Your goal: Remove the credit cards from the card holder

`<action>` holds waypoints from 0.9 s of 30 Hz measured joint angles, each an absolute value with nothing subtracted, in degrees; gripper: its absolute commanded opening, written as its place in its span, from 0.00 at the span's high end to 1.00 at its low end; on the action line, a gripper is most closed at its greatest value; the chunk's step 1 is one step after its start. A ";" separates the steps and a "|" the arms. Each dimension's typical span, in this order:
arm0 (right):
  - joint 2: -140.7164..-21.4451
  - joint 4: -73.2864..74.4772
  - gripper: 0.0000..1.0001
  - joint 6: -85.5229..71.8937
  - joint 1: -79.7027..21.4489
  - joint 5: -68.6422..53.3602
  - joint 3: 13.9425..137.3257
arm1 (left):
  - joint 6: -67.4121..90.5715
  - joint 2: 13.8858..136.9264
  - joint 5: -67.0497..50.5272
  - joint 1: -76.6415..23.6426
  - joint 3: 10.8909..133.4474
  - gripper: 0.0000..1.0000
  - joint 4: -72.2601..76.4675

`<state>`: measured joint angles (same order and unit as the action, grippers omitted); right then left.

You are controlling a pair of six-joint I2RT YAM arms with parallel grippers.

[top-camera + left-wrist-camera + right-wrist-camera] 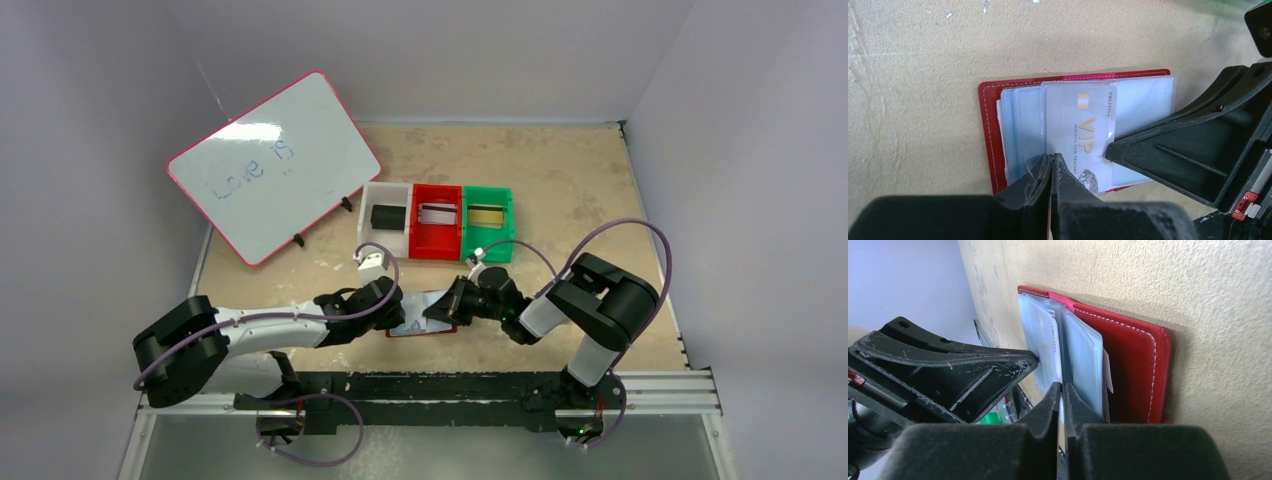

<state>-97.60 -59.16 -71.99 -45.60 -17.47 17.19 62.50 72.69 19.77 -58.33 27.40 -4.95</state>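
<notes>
Black left pincer (1052, 159), right pincer (1062, 389) clamped tight on card holder (988, 130).

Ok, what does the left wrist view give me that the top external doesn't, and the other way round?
Only the left wrist: a silver-grey VIP credit card inside a pale blue sleeve, with the left gripper pinched shut at its near edge. Only the top external: a white bin, a red bin and a green bin, each with something in it, and a whiteboard. Both: the open card holder flat on the table, between the left gripper and the right gripper.
</notes>
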 measured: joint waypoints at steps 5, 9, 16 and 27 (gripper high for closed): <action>-97.60 -58.83 1.00 -71.66 -45.58 -17.54 17.30 | 62.52 72.77 19.88 -58.35 27.40 1.00 -4.91; -96.88 -57.67 1.00 -71.61 -45.56 -17.26 17.30 | 62.57 73.10 20.43 -58.59 27.59 1.00 -4.93; -93.45 -54.76 1.00 -71.18 -44.88 -16.40 16.58 | 62.61 73.19 21.41 -58.65 27.68 1.00 -5.02; -93.25 -54.33 0.97 -70.81 -42.96 -16.64 14.72 | 62.59 73.14 21.50 -58.65 27.79 1.00 -5.69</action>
<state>-93.25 -54.33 -70.81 -42.96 -16.64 14.72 62.59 73.14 21.50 -58.65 27.79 -5.69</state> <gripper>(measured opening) 0.007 0.008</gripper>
